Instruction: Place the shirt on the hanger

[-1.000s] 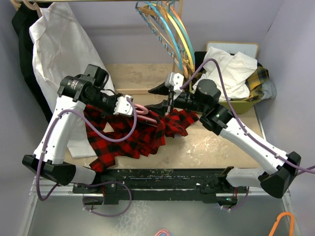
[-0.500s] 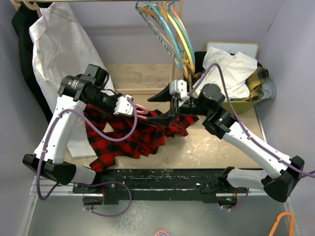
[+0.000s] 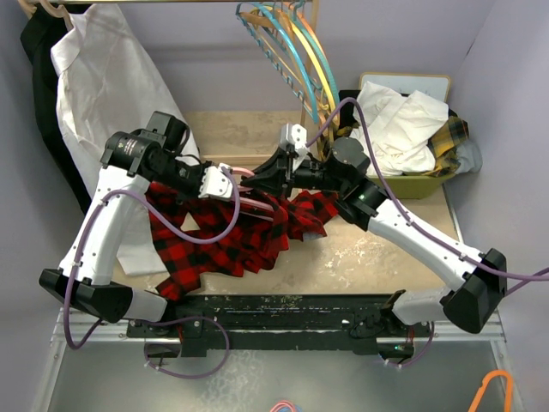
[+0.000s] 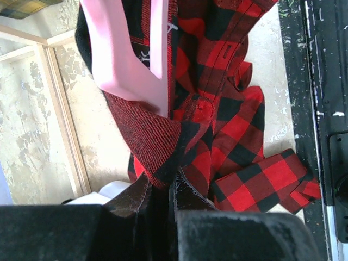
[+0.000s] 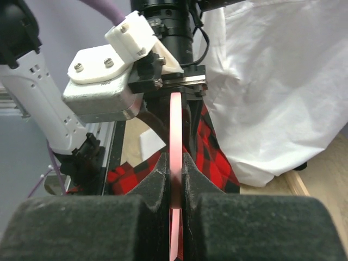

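Note:
The red-and-black plaid shirt [image 3: 232, 240] lies crumpled on the table between the arms, one part lifted. My left gripper [image 3: 233, 184] is shut on a fold of its dark edge; in the left wrist view the shirt [image 4: 228, 109] hangs from the jaws [image 4: 163, 182]. The pink hanger [image 4: 130, 54] sits inside the raised cloth just beyond them. My right gripper [image 3: 264, 176] faces the left one and is shut on the hanger [image 3: 244, 174]. In the right wrist view the hanger [image 5: 175, 125] shows edge-on, pinched between the pads of the right gripper [image 5: 175, 168].
A white shirt [image 3: 103, 86] hangs at the back left. Blue, yellow and orange hangers [image 3: 292, 43] hang on a rail at the back centre. A basket [image 3: 429, 182] with white and yellow-green plaid cloth stands at the right. An orange hanger [image 3: 493, 386] lies at the near right.
My right gripper has moved left towards the left gripper and gone from open to shut on the hanger. The left arm has held still with the shirt.

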